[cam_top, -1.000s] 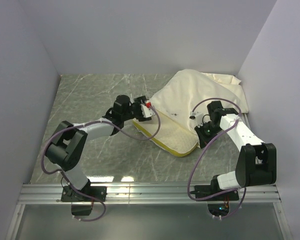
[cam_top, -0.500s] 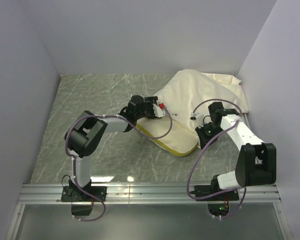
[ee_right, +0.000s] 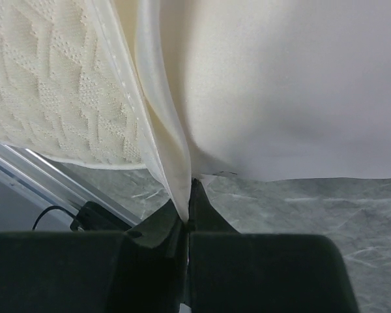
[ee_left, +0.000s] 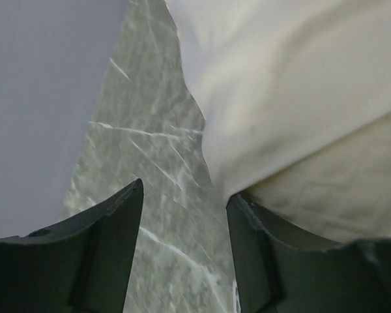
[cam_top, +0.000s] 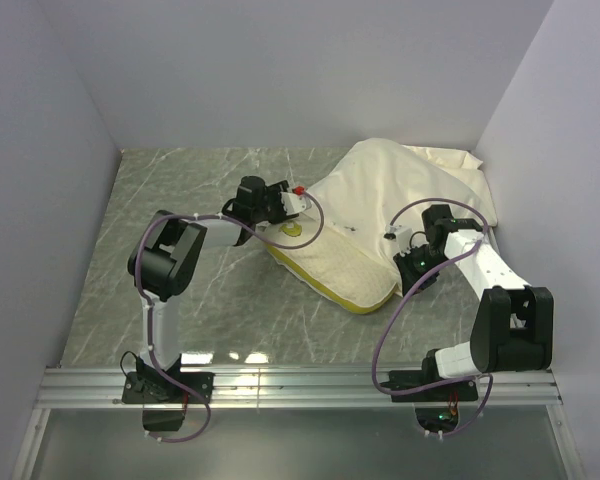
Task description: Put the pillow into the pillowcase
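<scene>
Pillow (cam_top: 345, 272): lay flat on the right half of the tabletop (cam_top: 180, 215), closer to the right edge than to the left one, with the yellow-green band turned toward the near-left side. Was covered over its far part by the pillowcase (cam_top: 405, 185), heaped and wrinkled toward the far right corner and reaching almost to the right edge. Showed only its near corner and a part of the quilted top outside the fabric. At the far-left side of the pillow, by the hem of the pillowcase, the left gripper (ee_left: 186, 190): reached in from the left with jaws spread apart, only bare marble between them, nothing gripped. Had one jaw just beside the hem; touching or not, could not be told. Under that hem, quilted face of the pillow in the left wrist view. At the right side of the pillow, near the right edge of the tabletop, the right gripper (ee_right: 188, 208): was pressed together on a thin fold of the pillowcase hem, drawn taut away from the tips. In the right wrist view, quilted pillow to the left of this fold, smooth fabric to the right, marble below.
</scene>
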You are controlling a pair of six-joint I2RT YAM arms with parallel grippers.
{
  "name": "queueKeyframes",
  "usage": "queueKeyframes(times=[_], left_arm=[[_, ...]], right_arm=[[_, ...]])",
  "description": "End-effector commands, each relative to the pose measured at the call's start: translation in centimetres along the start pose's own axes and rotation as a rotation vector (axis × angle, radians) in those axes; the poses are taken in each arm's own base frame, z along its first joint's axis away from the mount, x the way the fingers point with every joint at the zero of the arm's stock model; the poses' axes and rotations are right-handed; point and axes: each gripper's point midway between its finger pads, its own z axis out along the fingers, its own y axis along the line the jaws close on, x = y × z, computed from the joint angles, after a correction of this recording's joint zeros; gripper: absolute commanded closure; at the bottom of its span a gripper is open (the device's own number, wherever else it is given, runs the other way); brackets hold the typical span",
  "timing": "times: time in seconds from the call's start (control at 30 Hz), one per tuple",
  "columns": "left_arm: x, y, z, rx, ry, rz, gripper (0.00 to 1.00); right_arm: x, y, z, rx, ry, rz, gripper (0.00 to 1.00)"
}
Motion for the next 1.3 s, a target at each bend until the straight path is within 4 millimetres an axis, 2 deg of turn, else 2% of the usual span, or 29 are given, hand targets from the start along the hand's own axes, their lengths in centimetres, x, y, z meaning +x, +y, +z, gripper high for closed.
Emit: queueKeyframes(times=[0.0,0.07,0.23,0.37,0.47,0.53,0.57,0.63,0.67,0.73,0.77,0.83,0.87,0.9,0.97,1.0,1.07,1.1,1.17,1.2,1.23,1.27], left_arm=[[0.9,-3.1,0.2,0.127,0.023,-0.051,0.44],[0.7,-3.5,0.6,0.15,0.027,-0.084,0.56],[0.1,-3.2,0.5,0.166,0.004,-0.138,0.76],[-0.2,-3.2,0.7,0.175,-0.001,-0.197,0.99],[0.0,-2.5,1.2,0.171,0.008,-0.24,1.0],[-0.8,-0.7,1.2,0.138,-0.013,-0.277,1.0],[-0.5,0.3,0.9,0.12,-0.012,-0.301,1.0],[-1.2,1.8,0.4,0.11,-0.029,-0.345,1.0],[-1.0,2.7,-0.4,0.111,-0.016,-0.375,1.0],[-2.7,4.6,-1.5,0.121,-0.048,-0.41,1.0],[-2.1,4.7,-2.4,0.141,-0.019,-0.443,1.0],[-4.1,6.5,-4.2,0.157,-0.054,-0.474,1.0],[-3.7,6.0,-5.4,0.203,-0.016,-0.527,1.0],[-4.8,7.2,-6.2,0.209,-0.024,-0.558,1.0],[-7.1,7.9,-8.1,0.279,-0.063,-0.625,1.0],[-7.9,8.8,-9.6,0.306,-0.045,-0.694,1.0],[-9.4,10.1,-11.6,0.33,-0.067,-0.742,1.0],[-10.7,11.3,-12.6,0.324,-0.079,-0.773,1.0],[-11.2,13.5,-14.2,0.293,-0.094,-0.803,1.0],[-12.9,15.7,-15.4,0.265,-0.132,-0.817,1.0],[-12.9,16.5,-15.9,0.265,-0.129,-0.857,1.0],[-14.6,19.8,-17.9,0.222,-0.191,-0.836,1.0]], right_arm=[[0.8,0.6,-0.4,-0.033,0.031,0.017,1.0],[0.6,0.8,-0.5,-0.044,0.025,0.014,1.0],[-0.3,1.2,-1.4,-0.052,-0.013,-0.007,1.0],[-0.4,1.4,-1.7,-0.064,-0.02,-0.015,1.0],[-0.6,1.5,-1.9,-0.062,-0.032,-0.02,1.0],[-0.8,1.6,-2.2,-0.057,-0.046,-0.026,1.0],[-0.9,1.6,-2.3,-0.054,-0.052,-0.026,1.0],[-1.2,1.7,-2.6,-0.05,-0.068,-0.034,1.0],[-1.7,2.0,-3.1,-0.058,-0.09,-0.033,1.0],[-2.7,2.5,-3.8,-0.08,-0.124,-0.032,1.0],[-3.7,3.1,-4.9,-0.102,-0.159,-0.04,1.0],[-5.0,4.1,-6.2,-0.142,-0.204,-0.054,1.0],[-6.8,4.9,-7.9,-0.171,-0.273,-0.079,1.0],[-7.1,5.1,-9.0,-0.189,-0.296,-0.058,1.0],[-8.7,6.1,-11.2,-0.225,-0.365,-0.076,1.0],[-10.2,7.1,-13.5,-0.25,-0.441,-0.103,1.0],[-12.1,7.3,-16.9,-0.251,-0.55,-0.099,1.0],[-12.8,7.8,-18.3,-0.285,-0.599,-0.099,1.0],[-14.1,7.2,-22.0,-0.268,-0.706,-0.074,1.0],[-14.8,7.6,-23.5,-0.316,-0.758,-0.07,1.0],[-14.9,6.6,-25.2,-0.309,-0.808,-0.013,1.0],[-15.6,6.8,-27.7,-0.305,-0.872,-0.035,1.0]])
